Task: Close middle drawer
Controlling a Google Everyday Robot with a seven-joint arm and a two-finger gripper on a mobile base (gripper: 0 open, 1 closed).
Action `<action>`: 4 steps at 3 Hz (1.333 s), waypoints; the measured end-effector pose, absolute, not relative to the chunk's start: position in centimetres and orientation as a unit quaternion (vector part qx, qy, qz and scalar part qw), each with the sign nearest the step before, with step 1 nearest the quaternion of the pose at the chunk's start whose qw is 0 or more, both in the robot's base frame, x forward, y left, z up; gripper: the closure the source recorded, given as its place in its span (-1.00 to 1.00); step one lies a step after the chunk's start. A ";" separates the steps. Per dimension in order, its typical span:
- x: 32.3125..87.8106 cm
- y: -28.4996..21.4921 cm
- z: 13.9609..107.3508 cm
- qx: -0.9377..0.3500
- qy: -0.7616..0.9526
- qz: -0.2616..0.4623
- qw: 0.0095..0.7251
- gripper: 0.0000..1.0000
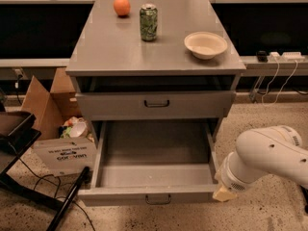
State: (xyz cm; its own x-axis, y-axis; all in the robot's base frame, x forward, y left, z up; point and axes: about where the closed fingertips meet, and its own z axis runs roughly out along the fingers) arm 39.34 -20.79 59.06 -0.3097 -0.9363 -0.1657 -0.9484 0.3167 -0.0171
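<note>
Middle drawer: the wide grey metal middle drawer (154,150) is pulled far out toward the near side, under the taller-fronted top drawer (156,105).
Gripper: the white arm's cream-tipped gripper (224,193) sits low, just beside the drawer's near right corner.
Gripper state: cannot tell whether open or closed.
Cabinet top (110,47): round orange fruit (121,6) far left, green can (148,22) near it, cream bowl (205,44) right.

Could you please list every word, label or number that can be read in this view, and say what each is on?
Cardboard box, white label: bold dark lettering, too blurred to read.
Green can on the cabinet top: print too small to read.
Middle drawer, pulled open: no text.
Gripper, by that drawer's front right corner: no text.
</note>
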 end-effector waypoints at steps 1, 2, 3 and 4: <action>39.2 -20.7 59.3 -0.585 0.808 0.035 0.067 0.49; 36.5 -19.7 52.4 -0.593 0.805 0.031 0.024 1.00; 34.5 -19.4 46.7 -0.590 0.806 0.032 0.015 1.00; 34.7 -19.8 41.4 -0.591 0.805 0.039 0.023 1.00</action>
State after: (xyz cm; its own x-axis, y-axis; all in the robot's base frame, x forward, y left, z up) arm 34.69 -19.80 41.39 -0.2999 -0.9503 -0.0836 -0.9539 0.2979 0.0355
